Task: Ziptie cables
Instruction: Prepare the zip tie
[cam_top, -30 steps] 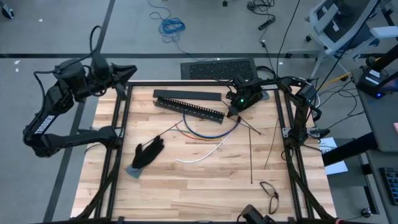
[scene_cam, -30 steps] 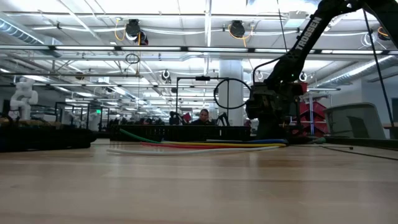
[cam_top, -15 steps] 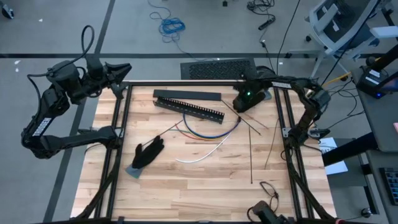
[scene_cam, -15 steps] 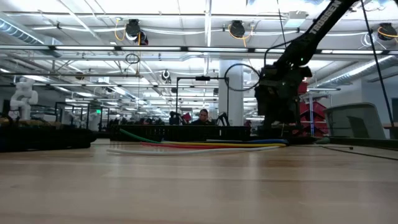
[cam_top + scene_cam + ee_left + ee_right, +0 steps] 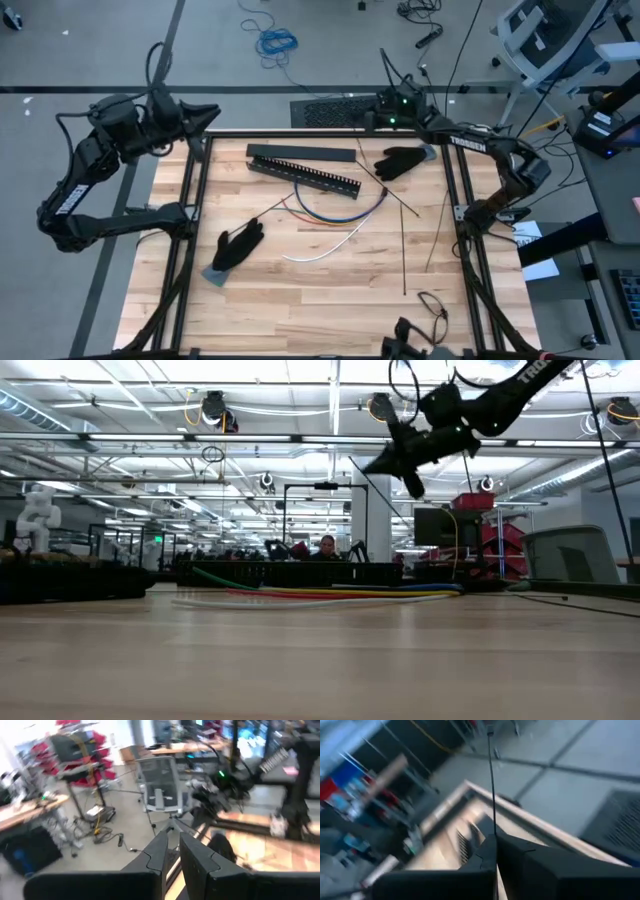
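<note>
The cables [image 5: 335, 205] lie in a loose bundle of arcs near the middle of the wooden table [image 5: 300, 300], just on the near side of the long black slotted bar [image 5: 305, 172]. Their long axis runs roughly from 9 o'clock to 3 o'clock across the high view, bowing toward 6 o'clock, with a white strand trailing off toward 7 o'clock. In the low view they [image 5: 330, 592] show as flat coloured lines on the tabletop.

The right gripper [image 5: 385, 75] is lifted high above the table's far edge, at about 1 o'clock from the cables and well apart from them. Its fingers [image 5: 492, 851] are pressed together on a thin stiff black strip, a zip tie [image 5: 491, 775], which sticks straight out ahead of them; the low view shows the same gripper [image 5: 395, 455] raised well clear of the table.

The left gripper [image 5: 210, 113] waits off the table's far left corner, at about 10 o'clock from the cables, its fingers [image 5: 192, 857] nearly closed with only a narrow slit between them and nothing held.

The right arm carries the tie, so by my judgement it must come down and toward 7 o'clock to reach the bundle, meeting the cables across their long axis. A black glove [image 5: 405, 158] lies to the right of the path between it and the cables; another black glove [image 5: 238, 245] lies at 8 o'clock from the bundle.
</note>
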Tool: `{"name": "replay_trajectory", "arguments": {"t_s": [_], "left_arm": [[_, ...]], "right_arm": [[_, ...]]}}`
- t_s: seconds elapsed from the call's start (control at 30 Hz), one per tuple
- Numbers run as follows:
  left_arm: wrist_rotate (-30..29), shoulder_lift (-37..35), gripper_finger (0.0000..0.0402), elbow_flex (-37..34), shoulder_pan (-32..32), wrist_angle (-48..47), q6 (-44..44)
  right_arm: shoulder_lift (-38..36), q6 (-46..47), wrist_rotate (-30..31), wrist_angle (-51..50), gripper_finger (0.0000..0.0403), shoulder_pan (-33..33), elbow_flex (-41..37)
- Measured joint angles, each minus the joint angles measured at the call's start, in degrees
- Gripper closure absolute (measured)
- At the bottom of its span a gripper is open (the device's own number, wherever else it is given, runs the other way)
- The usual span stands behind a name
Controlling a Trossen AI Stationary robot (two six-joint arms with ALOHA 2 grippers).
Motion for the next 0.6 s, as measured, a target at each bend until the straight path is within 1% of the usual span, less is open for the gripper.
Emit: {"name": "replay_trajectory", "arguments": {"t_s": [0.07,0.17,0.27,0.33,0.4,0.47,0.6], "left_arm": [[0.4,0.0,0.0353,-0.8,0.0,0.0,1.8],[1.4,0.1,0.0353,-2.9,0.0,0.2,2.8],[1.6,0.2,0.0353,-6.5,0.0,0.1,2.8],[3.8,0.1,0.0353,-10.0,0.0,1.8,2.6],[7.2,-0.5,0.0353,-15.1,0.0,6.8,-0.3],[11.0,-1.5,0.0353,-21.8,0.0,15.3,-4.2],[15.4,-3.3,0.0353,-36.2,0.0,33.6,-15.4]], "right_arm": [[0.0,1.7,2.9,4.5,0.0403,2.6,0.0],[0.0,3.5,8.8,10.4,0.0403,6.8,0.0],[0.0,3.9,14.6,16.4,0.0403,10.7,0.0],[0.0,4.8,18.7,20.3,0.0403,12.8,0.0],[0.1,5.7,22.2,24.3,0.0403,14.5,0.0],[0.1,5.7,24.4,26.6,0.0403,16.0,0.0],[0.1,5.7,25.1,25.9,0.0403,18.6,0.0]]}}
